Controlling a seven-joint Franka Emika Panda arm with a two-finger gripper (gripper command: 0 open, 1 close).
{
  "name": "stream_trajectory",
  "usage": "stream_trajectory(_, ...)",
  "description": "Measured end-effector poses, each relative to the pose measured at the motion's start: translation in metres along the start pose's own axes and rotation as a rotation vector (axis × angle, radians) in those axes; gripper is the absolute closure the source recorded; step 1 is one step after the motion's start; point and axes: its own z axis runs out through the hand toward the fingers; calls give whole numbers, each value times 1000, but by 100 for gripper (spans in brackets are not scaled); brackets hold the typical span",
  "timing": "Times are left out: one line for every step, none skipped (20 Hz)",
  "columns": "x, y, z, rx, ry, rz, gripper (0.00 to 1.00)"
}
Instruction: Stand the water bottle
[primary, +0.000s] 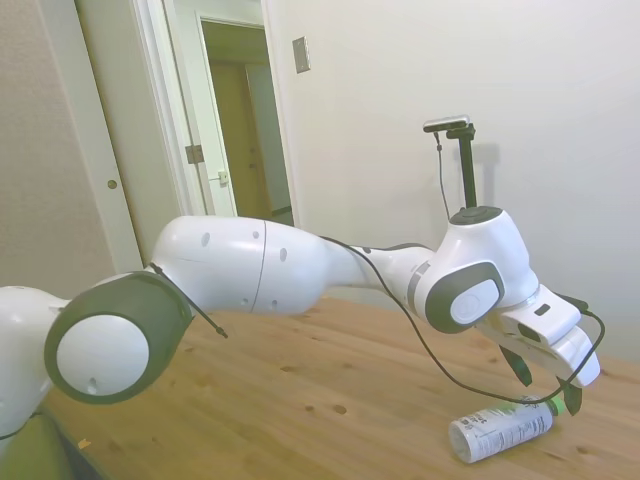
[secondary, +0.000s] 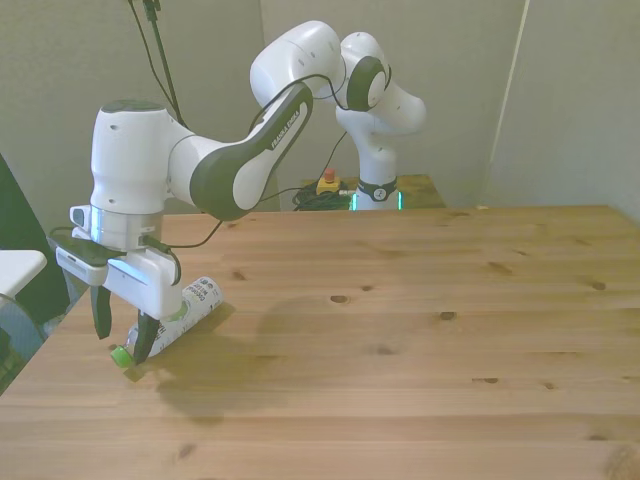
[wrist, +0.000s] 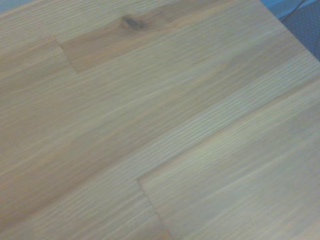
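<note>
The water bottle (secondary: 188, 308) lies on its side at the lower left of the front view, near the bench (secondary: 420, 330) corner there; in the side view it is seen at the lower right, base toward the camera (primary: 497, 430). Its green cap end points toward the lower left of the front view, close to the bench's edge. The end effector (secondary: 120, 322) hangs over that cap end with its fingers spread, one finger to each side of the neck, and nothing is pinched yet. Only bare wood is shown in the wrist view.

The step in hand is judged to be the grasp. It would best be taken low on the neck or upper body, with the fingers closed squarely across the bottle's width so that it does not roll away. The bottle would then be pivoted about its base until upright, and released only once the base sits flat.

Little room is left toward the lower left of the front view, where the bench ends. Wide open wood lies toward the centre and right, so any shift should be made that way.
</note>
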Motion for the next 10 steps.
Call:
stream_trajectory(-2,-1,6,-4,-2,0,0)
stream_trajectory(-3,-2,12,-8,-4,0,0)
stream_trajectory(-5,-3,17,-11,-5,-1,0)
stream_trajectory(-6,-3,20,-14,-6,-2,100)
stream_trajectory(-6,-3,22,-15,-5,-3,100)
stream_trajectory(-5,-4,23,-16,-4,-1,100)
stream_trajectory(-5,-3,23,-19,-6,1,100)
stream_trajectory(-5,-3,23,-25,-11,6,100)
stream_trajectory(-5,-2,24,-32,-19,11,100)
stream_trajectory(-6,-1,26,-37,-23,16,100)
